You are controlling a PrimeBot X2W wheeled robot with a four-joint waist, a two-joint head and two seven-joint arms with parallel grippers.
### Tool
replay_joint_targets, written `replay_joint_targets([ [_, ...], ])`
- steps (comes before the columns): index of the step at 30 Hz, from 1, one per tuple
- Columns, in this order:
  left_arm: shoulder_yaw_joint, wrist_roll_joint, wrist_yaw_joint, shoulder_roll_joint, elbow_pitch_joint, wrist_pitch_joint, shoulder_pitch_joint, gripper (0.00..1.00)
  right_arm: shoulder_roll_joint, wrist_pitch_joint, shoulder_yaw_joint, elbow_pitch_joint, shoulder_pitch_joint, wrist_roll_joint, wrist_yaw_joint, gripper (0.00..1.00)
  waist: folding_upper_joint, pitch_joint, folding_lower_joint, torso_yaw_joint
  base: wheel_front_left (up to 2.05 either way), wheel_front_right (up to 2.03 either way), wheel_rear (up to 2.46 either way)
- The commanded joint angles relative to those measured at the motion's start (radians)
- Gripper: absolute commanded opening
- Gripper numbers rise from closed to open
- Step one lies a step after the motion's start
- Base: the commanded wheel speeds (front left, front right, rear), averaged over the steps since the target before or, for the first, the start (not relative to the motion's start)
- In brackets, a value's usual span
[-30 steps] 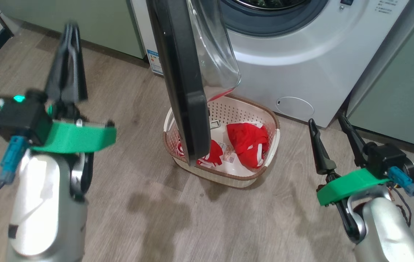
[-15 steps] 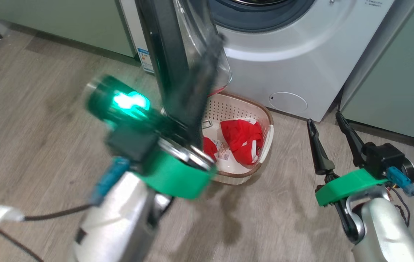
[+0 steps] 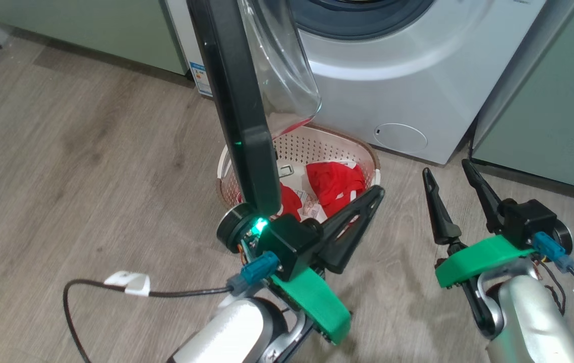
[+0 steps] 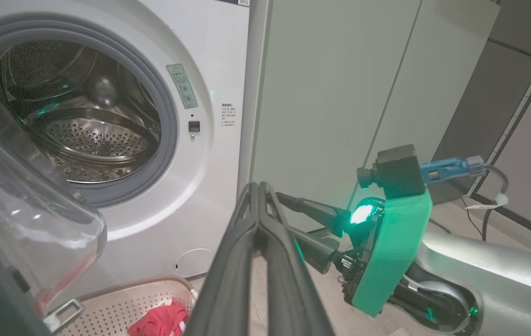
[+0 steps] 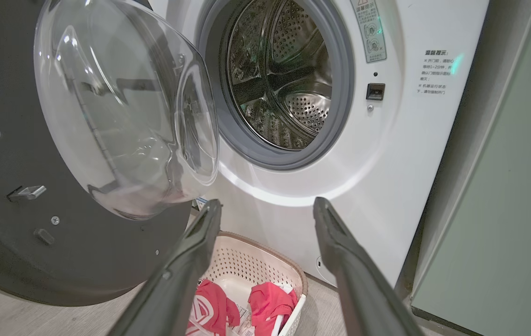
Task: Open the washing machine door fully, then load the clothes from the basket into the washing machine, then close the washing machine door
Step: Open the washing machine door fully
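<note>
Red fabric is seen in two heaps: the clothes (image 3: 335,184), two garments, are laid on the floor of the basket (image 3: 317,148), which is set just in front of the washing machine (image 3: 393,85). One basket, one machine, one door and two grippers are counted.

The washing machine door (image 3: 236,101) is swung out roughly square to the machine's front. Its lower edge is hung over the basket's left part, so one garment is partly hidden in the head view.

The left gripper (image 3: 374,195) is pressed fully shut with nothing held, and is placed just below the door's lower rim, near the basket's near edge. The right gripper (image 3: 446,169) is spread wide and empty, to the right of the basket.

A knock against the door rim is judged the likeliest fault, should the left arm be raised or the covered garment be reached for. Soft cloth may also be dropped short of the drum (image 5: 284,93), or snagged on the basket rim, if only a corner is pinched.
</note>
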Motion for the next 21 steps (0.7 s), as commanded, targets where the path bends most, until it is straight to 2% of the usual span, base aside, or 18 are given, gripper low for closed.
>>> replay_joint_targets([
  [1, 0.026, -0.004, 0.002, 0.004, -0.03, 0.001, -0.021, 0.0, 0.008, -0.003, 0.026, -0.029, -0.031, 0.005, 0.0, 1.0, 0.0, 0.001, 0.0, 0.001, 0.0, 0.0, 0.0],
  [21, 0.146, -0.044, 0.055, 0.038, 0.186, -0.037, -0.07, 0.0, 0.008, 0.002, 0.03, -0.02, -0.041, 0.003, 0.0, 1.0, 0.0, 0.009, 0.0, -0.011, 0.0, 0.0, 0.0],
])
